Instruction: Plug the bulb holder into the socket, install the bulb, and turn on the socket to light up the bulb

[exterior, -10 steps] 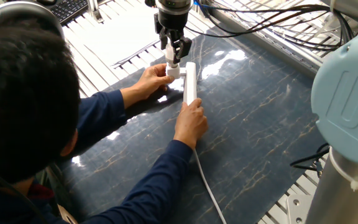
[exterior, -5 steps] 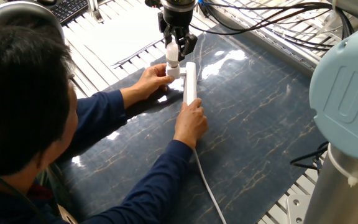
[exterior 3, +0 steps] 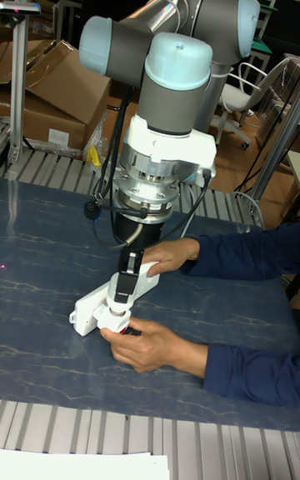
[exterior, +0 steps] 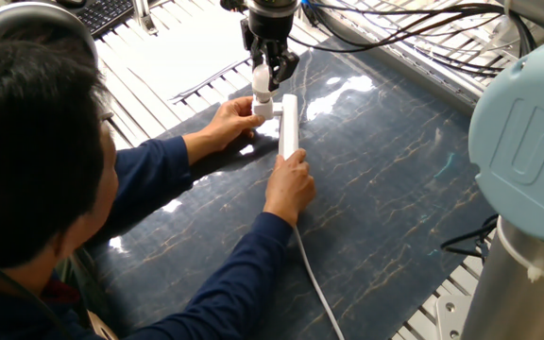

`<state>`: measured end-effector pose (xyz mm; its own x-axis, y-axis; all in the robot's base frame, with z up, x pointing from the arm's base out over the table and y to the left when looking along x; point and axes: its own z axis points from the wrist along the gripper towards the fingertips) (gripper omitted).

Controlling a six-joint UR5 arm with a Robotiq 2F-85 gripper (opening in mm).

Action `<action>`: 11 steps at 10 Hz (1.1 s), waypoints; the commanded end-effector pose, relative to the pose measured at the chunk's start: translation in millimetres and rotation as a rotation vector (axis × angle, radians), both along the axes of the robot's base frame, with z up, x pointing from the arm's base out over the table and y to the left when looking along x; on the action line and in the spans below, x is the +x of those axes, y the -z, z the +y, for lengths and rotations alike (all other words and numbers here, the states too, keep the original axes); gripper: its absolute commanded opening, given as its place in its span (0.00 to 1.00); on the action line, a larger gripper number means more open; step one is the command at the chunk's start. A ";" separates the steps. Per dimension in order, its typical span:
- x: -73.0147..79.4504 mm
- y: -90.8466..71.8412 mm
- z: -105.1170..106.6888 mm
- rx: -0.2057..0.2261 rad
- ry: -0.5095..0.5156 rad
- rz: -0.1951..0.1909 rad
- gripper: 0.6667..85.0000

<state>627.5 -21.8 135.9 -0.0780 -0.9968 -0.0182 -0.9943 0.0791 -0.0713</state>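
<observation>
Fixed view: you see a person's head and blue sleeves filling the left foreground; one hand [exterior: 229,123] cups the bulb holder [exterior: 263,109] beside the socket [exterior: 289,126], the other hand [exterior: 291,184] presses the strip's near end on the dark marbled mat [exterior: 395,189]. Your gripper [exterior: 265,77] stands directly above, fingers clamped on the bulb [exterior: 262,81], which sits atop the holder.

Tall fixed view: the arm's wrist blocks much; you see the gripper [exterior 3: 122,290] low between both hands over the socket [exterior 3: 112,297]; its opening cannot be judged here.
</observation>
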 end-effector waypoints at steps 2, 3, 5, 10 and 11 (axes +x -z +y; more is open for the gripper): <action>-1.7 -0.5 1.7 0.002 0.066 0.005 0.00; -1.5 -0.4 2.2 0.003 0.074 0.005 0.00; -2.2 -0.8 5.7 0.012 0.098 0.014 0.00; -6.8 0.8 12.1 0.044 0.200 0.039 0.00; -7.5 2.3 12.0 0.053 0.209 0.043 0.00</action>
<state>621.3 -14.1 133.7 -0.2415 -0.9697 -0.0363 -0.9695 0.2427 -0.0345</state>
